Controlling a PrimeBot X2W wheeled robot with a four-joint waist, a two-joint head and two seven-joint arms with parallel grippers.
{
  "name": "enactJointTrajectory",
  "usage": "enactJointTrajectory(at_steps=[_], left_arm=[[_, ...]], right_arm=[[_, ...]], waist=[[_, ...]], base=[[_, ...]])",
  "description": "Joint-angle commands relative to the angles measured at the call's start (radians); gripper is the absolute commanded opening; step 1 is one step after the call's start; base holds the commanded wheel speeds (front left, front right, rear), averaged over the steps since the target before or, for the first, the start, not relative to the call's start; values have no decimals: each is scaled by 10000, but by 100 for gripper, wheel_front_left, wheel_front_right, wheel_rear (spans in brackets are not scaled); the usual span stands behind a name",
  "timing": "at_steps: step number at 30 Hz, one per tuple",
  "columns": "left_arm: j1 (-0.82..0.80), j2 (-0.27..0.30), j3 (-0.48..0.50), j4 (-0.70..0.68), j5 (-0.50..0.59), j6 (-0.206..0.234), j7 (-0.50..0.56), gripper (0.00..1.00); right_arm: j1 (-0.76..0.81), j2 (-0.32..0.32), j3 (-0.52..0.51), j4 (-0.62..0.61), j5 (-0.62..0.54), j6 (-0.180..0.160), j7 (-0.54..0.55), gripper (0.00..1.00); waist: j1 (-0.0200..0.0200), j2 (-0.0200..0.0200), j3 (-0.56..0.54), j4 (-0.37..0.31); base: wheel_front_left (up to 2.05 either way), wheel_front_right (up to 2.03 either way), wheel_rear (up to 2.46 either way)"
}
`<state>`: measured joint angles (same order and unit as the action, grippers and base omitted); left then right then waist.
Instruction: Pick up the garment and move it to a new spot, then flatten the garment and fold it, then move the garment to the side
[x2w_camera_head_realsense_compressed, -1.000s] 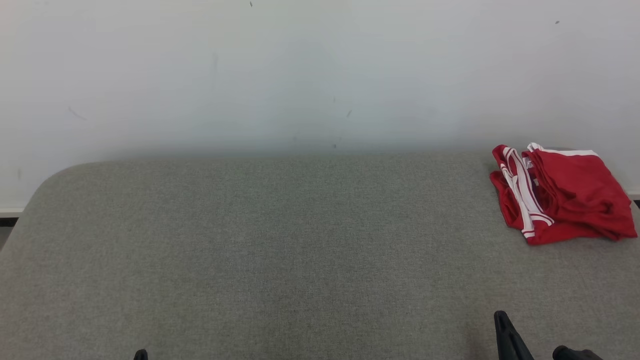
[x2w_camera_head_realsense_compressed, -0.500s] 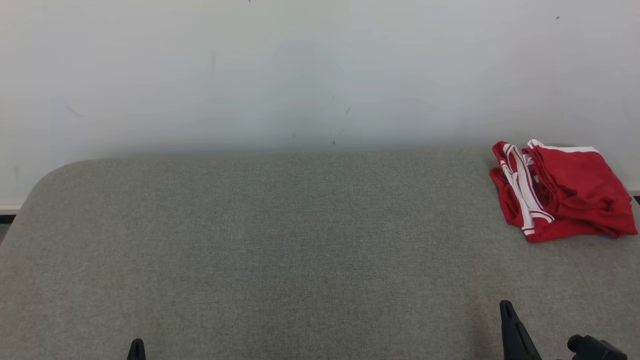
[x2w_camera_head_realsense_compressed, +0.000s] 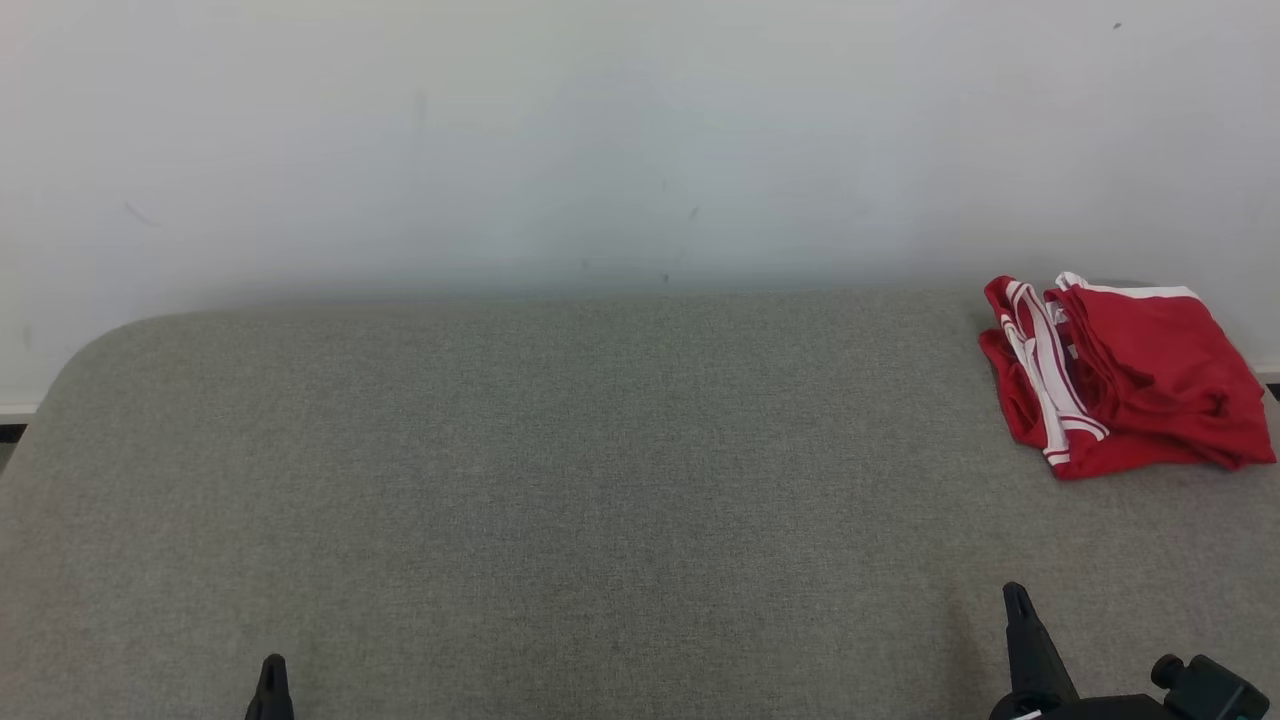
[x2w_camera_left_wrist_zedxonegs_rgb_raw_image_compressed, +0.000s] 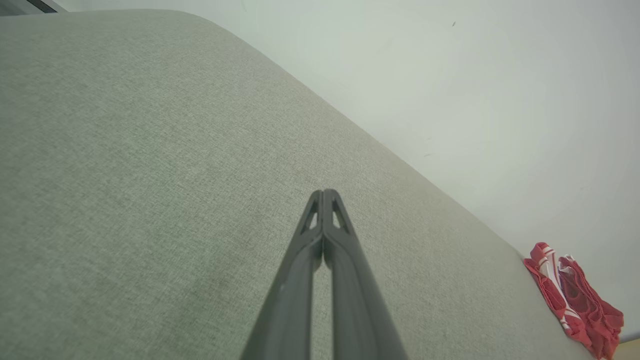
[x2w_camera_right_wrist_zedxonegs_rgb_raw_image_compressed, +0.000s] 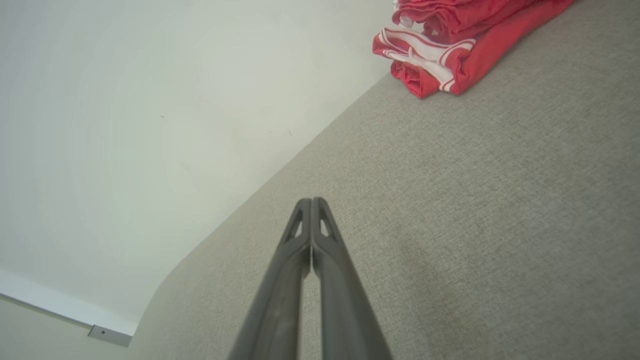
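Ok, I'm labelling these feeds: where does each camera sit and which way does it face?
Head view: on the head, looking forward and down at the grey fabric surface and white wall; tips of both jaws at the bottom edge.
Left wrist view: on the left wrist, looking along the shut left jaws across the surface.
Right wrist view: on the right wrist, along the shut right jaws.
Shared: the red garment, in all three.
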<state>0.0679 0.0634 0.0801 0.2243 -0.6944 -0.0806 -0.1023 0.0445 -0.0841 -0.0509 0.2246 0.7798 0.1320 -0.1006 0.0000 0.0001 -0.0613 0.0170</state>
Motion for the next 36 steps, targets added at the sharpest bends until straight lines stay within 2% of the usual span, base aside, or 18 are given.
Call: enactJointTrajectory(at_steps=[1, 36], left_arm=[[-301, 20, 51, -85, -443, -70, 87, 0], [-1068, -54, 206, 58, -4779, -291, 1130, 0]], right_arm=[[-257, 15, -57, -100, 403, -7, 85, 0], [-921, 184, -356, 45, 4329, -14, 1115, 0]], waist=[[0, -1, 12, -4], [0, -1, 265, -70]], base=[[0, 0, 0], [0, 0, 0]])
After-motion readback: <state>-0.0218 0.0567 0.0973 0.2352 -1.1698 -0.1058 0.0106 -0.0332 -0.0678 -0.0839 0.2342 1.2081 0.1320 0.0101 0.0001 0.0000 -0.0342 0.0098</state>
